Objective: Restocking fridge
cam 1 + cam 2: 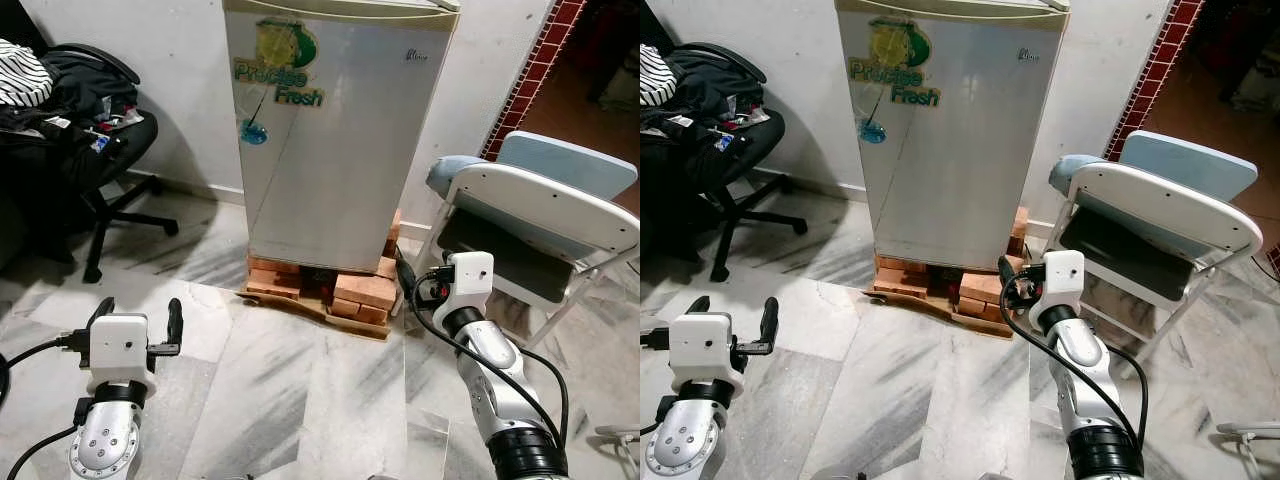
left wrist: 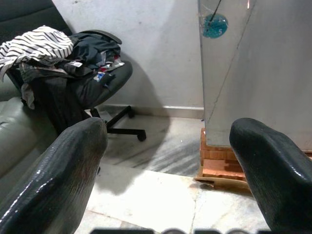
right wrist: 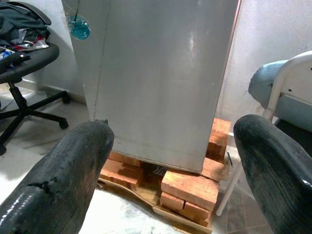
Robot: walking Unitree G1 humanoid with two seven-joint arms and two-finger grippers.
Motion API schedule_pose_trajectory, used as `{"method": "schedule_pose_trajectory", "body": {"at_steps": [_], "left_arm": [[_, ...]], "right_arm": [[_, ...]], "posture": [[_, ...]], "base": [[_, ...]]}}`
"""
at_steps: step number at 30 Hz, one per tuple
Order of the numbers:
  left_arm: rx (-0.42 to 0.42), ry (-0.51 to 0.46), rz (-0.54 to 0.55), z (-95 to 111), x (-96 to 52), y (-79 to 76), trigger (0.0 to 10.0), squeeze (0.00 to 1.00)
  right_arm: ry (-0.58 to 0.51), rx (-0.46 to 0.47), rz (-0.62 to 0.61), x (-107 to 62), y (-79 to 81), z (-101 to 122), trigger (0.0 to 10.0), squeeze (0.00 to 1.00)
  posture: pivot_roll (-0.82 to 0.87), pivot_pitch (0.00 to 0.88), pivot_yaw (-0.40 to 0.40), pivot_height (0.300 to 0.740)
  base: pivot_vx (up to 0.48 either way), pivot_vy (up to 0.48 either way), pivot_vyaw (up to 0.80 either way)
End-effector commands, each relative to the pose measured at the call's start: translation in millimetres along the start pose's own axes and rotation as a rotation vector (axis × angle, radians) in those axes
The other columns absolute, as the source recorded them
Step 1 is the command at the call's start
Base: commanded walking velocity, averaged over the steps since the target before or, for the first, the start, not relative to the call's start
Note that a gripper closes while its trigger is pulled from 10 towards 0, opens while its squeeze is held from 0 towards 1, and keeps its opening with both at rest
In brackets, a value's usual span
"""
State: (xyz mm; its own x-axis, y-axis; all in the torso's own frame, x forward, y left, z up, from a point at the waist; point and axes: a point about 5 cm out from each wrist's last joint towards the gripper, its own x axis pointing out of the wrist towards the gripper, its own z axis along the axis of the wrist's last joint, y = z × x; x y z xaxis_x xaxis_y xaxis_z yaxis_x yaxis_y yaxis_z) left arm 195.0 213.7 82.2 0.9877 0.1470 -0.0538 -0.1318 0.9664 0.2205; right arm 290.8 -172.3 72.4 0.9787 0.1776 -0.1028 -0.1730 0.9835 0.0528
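Grey-veined marble floor (image 1: 300, 400), white wall behind; silver fridge (image 1: 335, 140) upright, door shut and facing the camera, raised on bricks (image 1: 355, 292) over a wooden board. Office chair (image 1: 95, 150) heaped with clothes to the left, white folding chair (image 1: 545, 220) close on the right, open floor in front. Left gripper (image 1: 135, 318) low left, fingers apart, empty; right gripper (image 1: 1018, 280) near the bricks, fingers apart, empty.

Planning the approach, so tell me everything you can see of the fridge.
The fridge is a small silver single-door unit, upright against the white wall, door shut. Its door carries a green "Precise Fresh" sticker and a round blue sticker. It stands raised on red bricks over a wooden board. Nothing else touches it.
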Motion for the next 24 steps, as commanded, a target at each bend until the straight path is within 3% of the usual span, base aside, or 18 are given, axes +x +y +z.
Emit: {"method": "schedule_pose_trajectory", "body": {"at_steps": [1,24], "left_arm": [[0.004,-0.019,-0.002,4.4,2.0,0.3,10.0,0.0],[-0.003,-0.026,-0.012,5.5,5.4,-3.1,10.0,0.0]], "right_arm": [[-0.029,0.0,-0.002,2.4,-0.9,8.2,10.0,0.0],[-0.037,0.001,0.006,3.9,2.9,9.4,10.0,0.0]], "posture": [[0.09,0.0,-0.032,0.74],[0.08,0.0,-0.029,0.74]], "base": [[0.0,0.0,0.0],[0.0,0.0,0.0]]}}
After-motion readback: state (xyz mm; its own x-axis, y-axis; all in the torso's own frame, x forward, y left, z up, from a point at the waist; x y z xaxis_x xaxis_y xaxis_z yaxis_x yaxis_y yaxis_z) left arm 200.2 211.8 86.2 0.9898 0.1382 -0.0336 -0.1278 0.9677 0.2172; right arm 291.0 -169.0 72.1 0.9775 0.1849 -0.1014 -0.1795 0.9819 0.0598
